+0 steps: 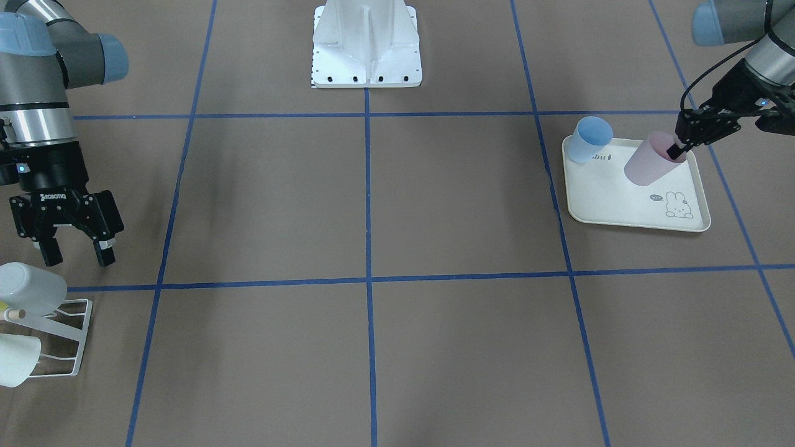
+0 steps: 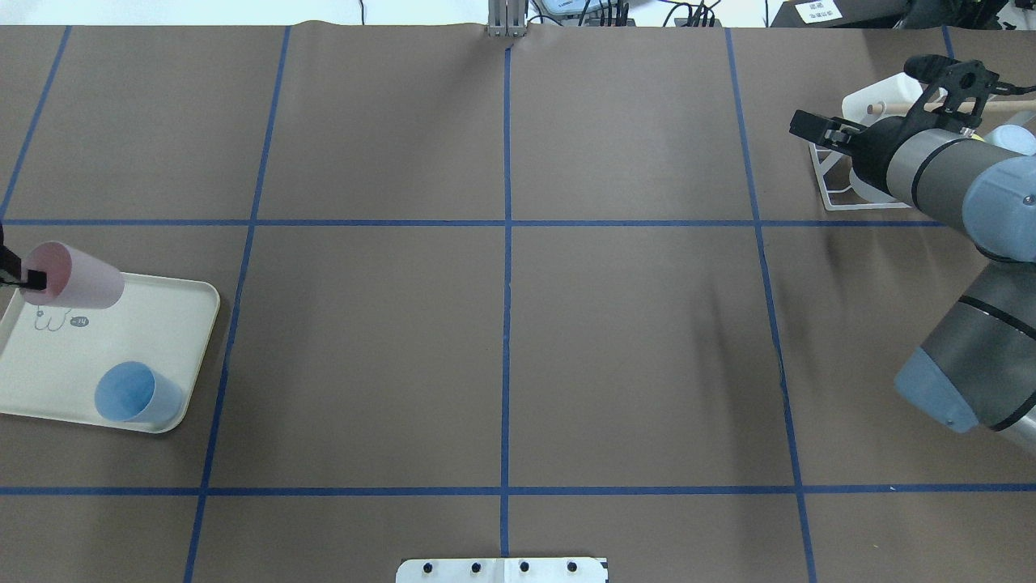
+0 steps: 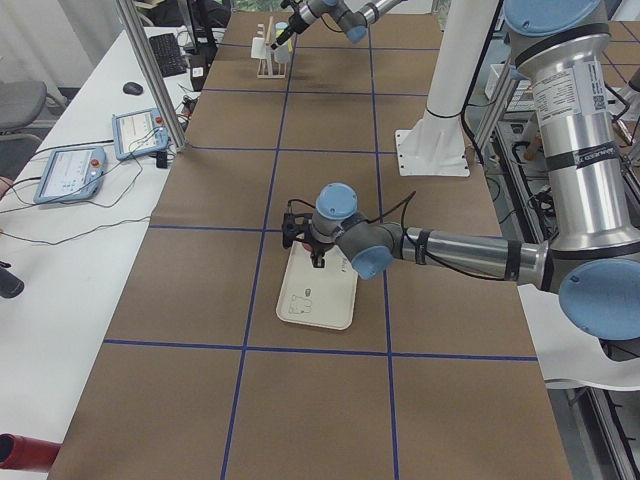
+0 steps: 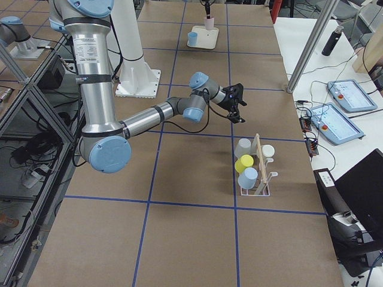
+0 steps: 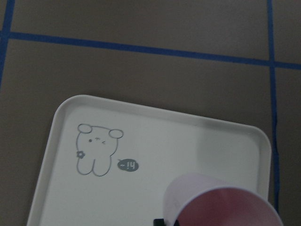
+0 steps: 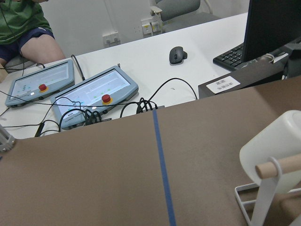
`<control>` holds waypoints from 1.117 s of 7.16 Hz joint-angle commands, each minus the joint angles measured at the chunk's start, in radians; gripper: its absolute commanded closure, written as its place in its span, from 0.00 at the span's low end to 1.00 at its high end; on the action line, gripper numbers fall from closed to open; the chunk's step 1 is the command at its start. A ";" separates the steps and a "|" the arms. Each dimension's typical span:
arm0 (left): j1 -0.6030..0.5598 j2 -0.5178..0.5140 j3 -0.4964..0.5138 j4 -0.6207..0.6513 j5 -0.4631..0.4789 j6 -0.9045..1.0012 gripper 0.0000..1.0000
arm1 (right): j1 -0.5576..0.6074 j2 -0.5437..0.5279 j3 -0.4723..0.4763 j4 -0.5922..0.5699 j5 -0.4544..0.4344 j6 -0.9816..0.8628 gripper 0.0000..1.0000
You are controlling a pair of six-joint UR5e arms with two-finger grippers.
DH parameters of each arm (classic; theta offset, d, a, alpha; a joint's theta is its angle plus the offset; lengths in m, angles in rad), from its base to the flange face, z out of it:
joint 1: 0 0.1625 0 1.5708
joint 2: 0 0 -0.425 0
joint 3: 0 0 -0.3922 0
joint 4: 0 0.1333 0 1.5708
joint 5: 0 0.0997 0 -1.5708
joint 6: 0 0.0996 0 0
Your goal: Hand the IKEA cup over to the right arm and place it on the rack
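Observation:
A pink cup [image 1: 651, 162] hangs tilted over the far end of the cream rabbit-print tray [image 1: 621, 202]. My left gripper [image 1: 675, 149] is shut on its rim. The cup also shows in the overhead view [image 2: 79, 278] and the left wrist view [image 5: 225, 202]. A blue cup [image 1: 590, 139] stands upright on the tray. The white wire rack [image 1: 65, 338] with a wooden bar along its top sits at the other end of the table. It holds white cups [image 1: 30, 288] and, in the right side view [image 4: 256, 179], a yellow and a blue one. My right gripper [image 1: 77, 251] is open and empty just above the rack.
The robot's white base plate [image 1: 366, 56] stands at the table's middle back edge. Blue tape lines divide the brown table. Beyond the table's end by the rack are control pendants [image 6: 94, 92] and cables on a white desk.

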 commanded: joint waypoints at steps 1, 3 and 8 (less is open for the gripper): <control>0.001 -0.174 0.004 0.000 -0.017 -0.223 1.00 | -0.071 0.001 0.081 0.000 0.017 0.134 0.00; 0.027 -0.378 0.005 -0.014 -0.011 -0.595 1.00 | -0.082 -0.001 0.166 0.001 0.133 0.257 0.00; 0.303 -0.625 0.126 -0.393 0.372 -1.059 1.00 | -0.091 0.131 0.264 0.052 0.325 0.708 0.00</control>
